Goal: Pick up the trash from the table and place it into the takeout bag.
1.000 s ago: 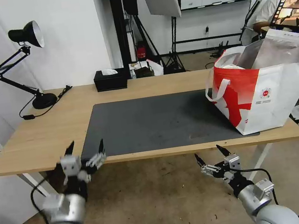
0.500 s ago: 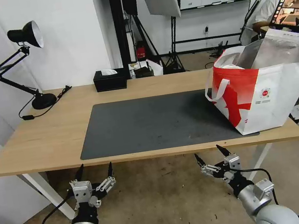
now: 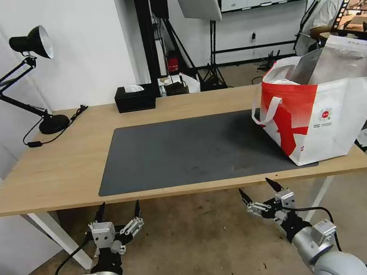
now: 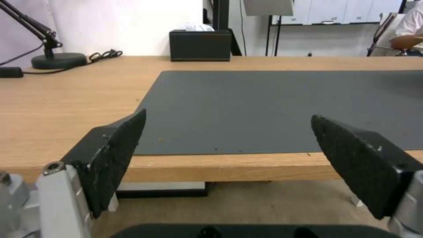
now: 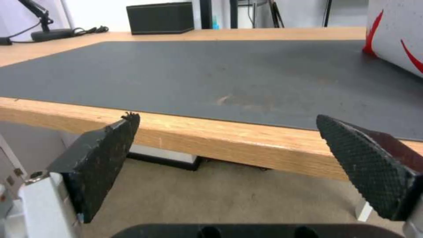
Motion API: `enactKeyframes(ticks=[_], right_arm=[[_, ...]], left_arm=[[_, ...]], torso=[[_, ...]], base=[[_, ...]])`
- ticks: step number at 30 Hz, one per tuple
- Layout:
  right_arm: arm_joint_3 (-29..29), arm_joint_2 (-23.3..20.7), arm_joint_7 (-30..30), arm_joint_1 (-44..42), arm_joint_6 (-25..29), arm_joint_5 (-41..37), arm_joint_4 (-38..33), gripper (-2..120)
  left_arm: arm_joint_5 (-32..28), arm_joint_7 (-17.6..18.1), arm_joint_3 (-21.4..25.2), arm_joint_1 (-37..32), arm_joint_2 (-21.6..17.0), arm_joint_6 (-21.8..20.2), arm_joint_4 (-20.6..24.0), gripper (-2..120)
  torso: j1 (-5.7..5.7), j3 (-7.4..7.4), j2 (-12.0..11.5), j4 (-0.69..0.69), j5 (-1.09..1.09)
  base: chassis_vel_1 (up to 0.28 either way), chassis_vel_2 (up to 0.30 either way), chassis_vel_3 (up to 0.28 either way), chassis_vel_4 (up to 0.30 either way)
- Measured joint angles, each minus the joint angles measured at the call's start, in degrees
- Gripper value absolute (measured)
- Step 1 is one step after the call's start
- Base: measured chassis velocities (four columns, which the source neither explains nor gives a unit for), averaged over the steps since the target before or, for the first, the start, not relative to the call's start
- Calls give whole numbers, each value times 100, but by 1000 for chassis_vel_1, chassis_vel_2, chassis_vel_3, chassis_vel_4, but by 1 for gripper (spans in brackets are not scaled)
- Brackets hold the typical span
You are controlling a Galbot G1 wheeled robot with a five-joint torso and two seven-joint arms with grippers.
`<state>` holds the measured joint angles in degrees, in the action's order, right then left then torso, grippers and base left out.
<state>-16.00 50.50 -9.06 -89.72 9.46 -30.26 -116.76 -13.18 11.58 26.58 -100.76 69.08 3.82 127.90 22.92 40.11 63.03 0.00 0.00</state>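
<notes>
Held in front of the table (image 3: 50, 166) edge, left hand (image 3: 117, 210) and right hand (image 3: 258, 191) are both spread wide, empty, looking parked since the takeout bag (image 3: 323, 116) is sitting at the table's right end, trash seemingly inside

Bright even indoor light; soft shadows; wide-angle edge distortion.

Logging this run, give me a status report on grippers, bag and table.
Left gripper and right gripper open, empty, in front of the table's near edge. Red-and-white boxy takeout bag upright at the right end of the light-wood table. Nothing in the way.
</notes>
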Motion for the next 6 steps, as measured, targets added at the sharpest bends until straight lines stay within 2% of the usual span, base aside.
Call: enactKeyframes(ticks=[6], right_arm=[[0,0,0,0,0,0,0,100]], left_arm=[[-3,0,-3,6,-3,-5,0,100]], torso=[[0,0,0,0,0]], base=[[0,0,0,0]])
